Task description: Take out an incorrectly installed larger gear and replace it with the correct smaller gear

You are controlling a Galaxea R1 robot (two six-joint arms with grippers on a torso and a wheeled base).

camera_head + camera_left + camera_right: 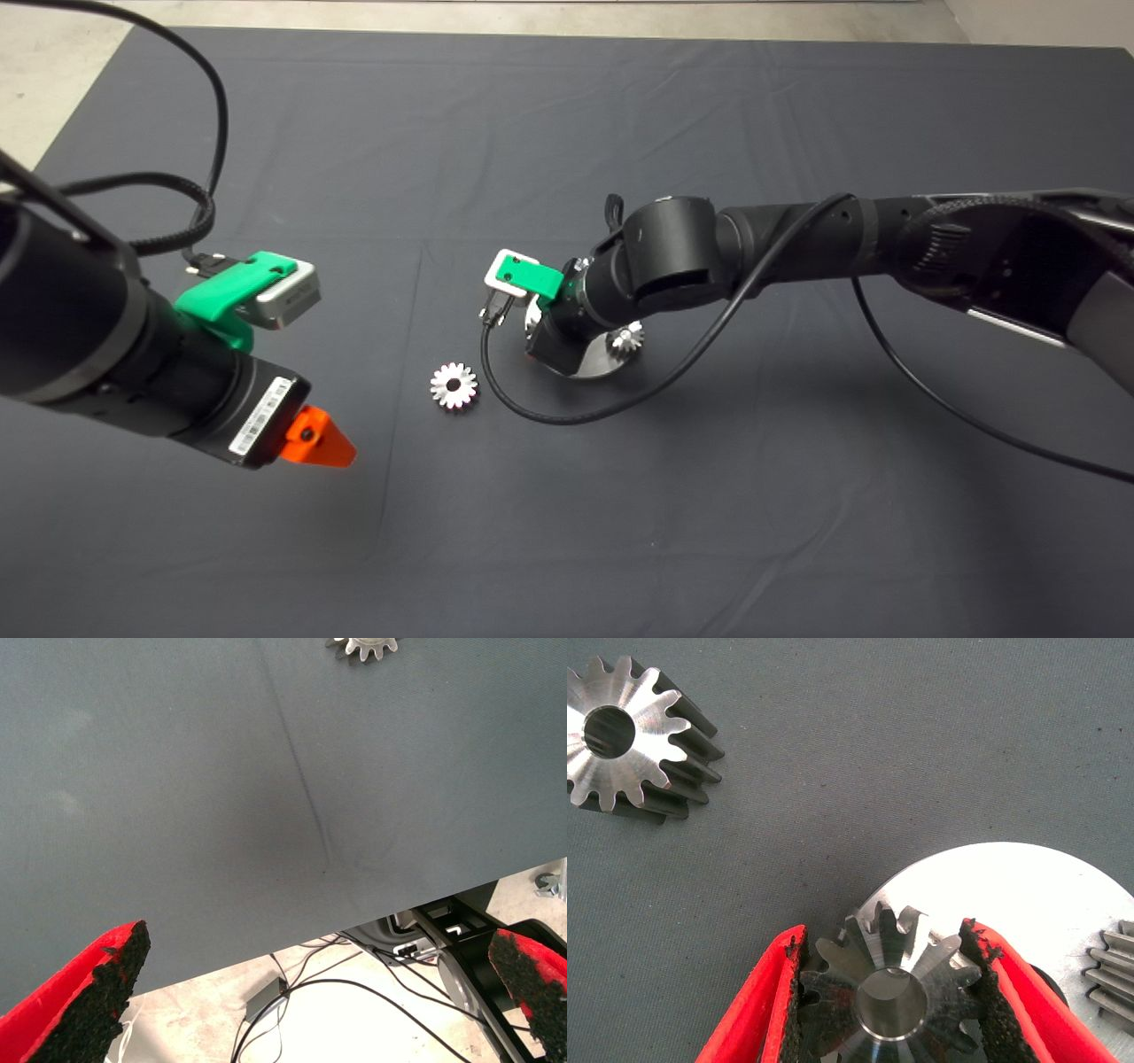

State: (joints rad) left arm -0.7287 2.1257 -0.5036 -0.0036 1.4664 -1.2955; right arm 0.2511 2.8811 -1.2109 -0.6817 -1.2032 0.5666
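Note:
The larger gear, bright silver and wide, lies flat on the mat left of the round metal base plate. It also shows in the right wrist view, and its edge shows in the left wrist view. My right gripper is over the plate's left part. Its fingers are shut on the smaller gear, which is held up above the plate's left edge with no peg in its centre hole. My left gripper is open and empty, hovering left of the larger gear.
Another small gear stands on the plate's right side and shows in the right wrist view. A black cable loops on the mat below the plate. The left wrist view shows the mat's edge with floor and cables beyond.

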